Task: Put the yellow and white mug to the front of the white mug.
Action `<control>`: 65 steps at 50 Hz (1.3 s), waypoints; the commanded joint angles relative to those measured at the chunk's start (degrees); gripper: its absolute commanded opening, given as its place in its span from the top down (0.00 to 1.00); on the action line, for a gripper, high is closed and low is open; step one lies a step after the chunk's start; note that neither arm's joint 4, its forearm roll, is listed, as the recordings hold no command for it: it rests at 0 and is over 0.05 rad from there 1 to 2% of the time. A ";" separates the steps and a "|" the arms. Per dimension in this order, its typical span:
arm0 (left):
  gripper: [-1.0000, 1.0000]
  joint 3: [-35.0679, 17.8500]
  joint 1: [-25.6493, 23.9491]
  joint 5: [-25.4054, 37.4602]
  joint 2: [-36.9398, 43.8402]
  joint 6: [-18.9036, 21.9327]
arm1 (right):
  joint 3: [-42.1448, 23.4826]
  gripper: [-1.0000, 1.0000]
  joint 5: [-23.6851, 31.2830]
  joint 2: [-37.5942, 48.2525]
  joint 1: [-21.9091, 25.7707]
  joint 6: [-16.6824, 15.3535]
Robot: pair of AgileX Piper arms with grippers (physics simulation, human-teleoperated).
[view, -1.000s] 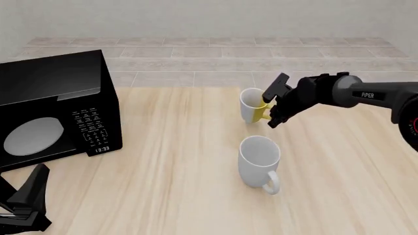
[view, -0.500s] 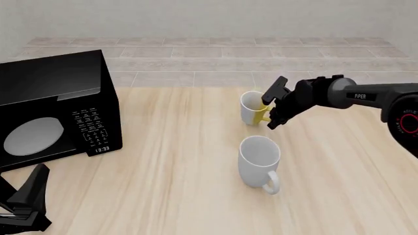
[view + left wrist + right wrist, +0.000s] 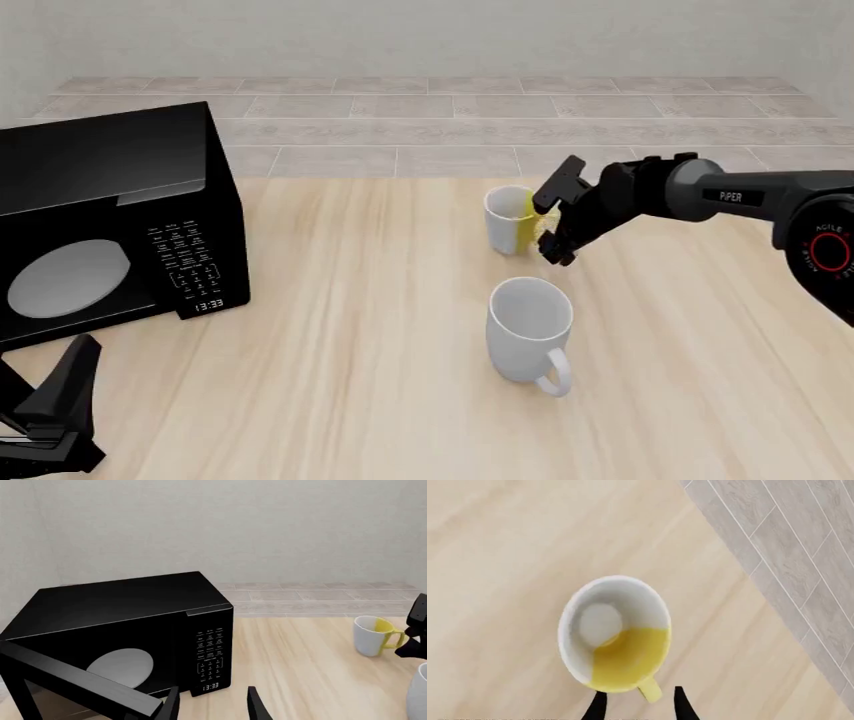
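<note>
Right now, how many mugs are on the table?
2: the yellow and white mug toward the far side, and the white mug nearer, just in front of it.

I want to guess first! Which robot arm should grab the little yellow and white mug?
The right. Its gripper is already at the yellow and white mug, fingers either side of the handle. The left gripper sits far away, near the microwave.

My right pincer straddles the yellow and white mug's handle. Nearer me than the pincer stands the white mug, bare table between. Far off to its left the microwave, door open.
</note>
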 commanded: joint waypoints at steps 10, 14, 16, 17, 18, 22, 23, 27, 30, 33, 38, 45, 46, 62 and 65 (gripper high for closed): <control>0.00 0.02 0.29 0.06 -0.09 0.00 | 1.32 0.00 0.89 -2.65 -0.42 0.07; 0.00 0.02 0.29 0.06 -0.10 -0.01 | 2.14 0.00 0.77 -3.71 -0.58 -0.08; 0.00 0.02 0.30 0.06 -0.08 0.00 | 2.56 0.00 0.78 -4.28 -0.54 0.06; 0.00 0.02 0.30 0.06 -0.08 0.00 | 2.81 0.00 0.76 -4.61 -0.59 -0.03; 0.00 0.02 0.29 0.06 -0.09 0.01 | 3.03 0.00 0.74 -4.93 -0.57 0.03; 0.00 0.02 0.29 0.06 -0.08 -0.01 | 4.30 0.00 0.43 -6.25 -0.50 0.13; 0.00 0.02 0.29 0.06 -0.09 -0.01 | 4.59 0.00 0.36 -6.56 -0.57 0.13; 0.00 0.02 0.30 0.06 -0.09 0.00 | 6.21 0.00 0.09 -8.28 -0.30 0.21; 0.00 0.02 0.30 0.06 -0.10 0.00 | 7.26 0.00 0.04 -9.52 -0.25 0.27; 0.00 0.02 0.28 0.06 -0.09 -0.01 | 8.09 0.00 0.25 -10.91 -0.18 0.36; 0.00 0.02 0.29 0.06 -0.09 -0.01 | 9.39 0.00 0.38 -12.95 -0.24 0.36; 0.00 0.02 0.30 0.06 -0.09 -0.02 | 11.52 0.00 0.64 -16.35 -0.08 0.59; 0.00 0.02 0.30 0.06 -0.09 -0.01 | 11.74 0.00 0.65 -16.67 -0.06 0.47; 0.00 0.02 0.29 0.06 -0.08 0.00 | 15.89 0.00 2.23 -24.59 1.16 1.41; 0.00 0.02 0.28 0.06 -0.09 0.00 | 16.83 0.00 2.54 -26.24 1.20 1.54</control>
